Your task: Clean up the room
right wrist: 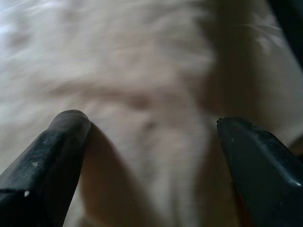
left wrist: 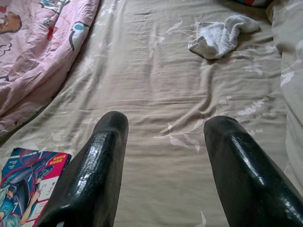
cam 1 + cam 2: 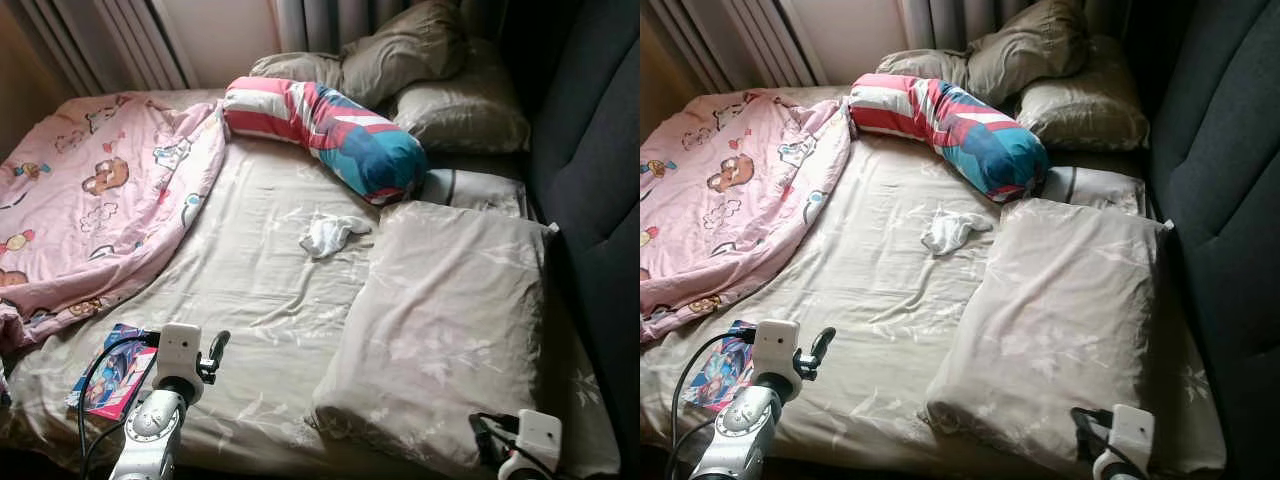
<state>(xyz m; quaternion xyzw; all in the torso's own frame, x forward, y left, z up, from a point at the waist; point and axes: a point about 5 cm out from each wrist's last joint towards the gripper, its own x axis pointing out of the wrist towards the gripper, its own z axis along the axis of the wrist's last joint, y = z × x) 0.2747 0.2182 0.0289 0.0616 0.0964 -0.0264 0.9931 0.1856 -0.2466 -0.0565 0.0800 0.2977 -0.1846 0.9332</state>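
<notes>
no legible text anywhere, small print on the comic book (image 2: 29, 183) cover by the bed edge too blurred to read

Both eye views are looking down from the head across the bed (image 3: 270, 270), sharing the white cloth (image 3: 332, 234) and the striped bolster (image 3: 950, 125). The left wrist camera is peering low along its spread jaws toward that same cloth. The right wrist camera is hanging close over the beige pillow (image 3: 450, 320), blurred.
</notes>
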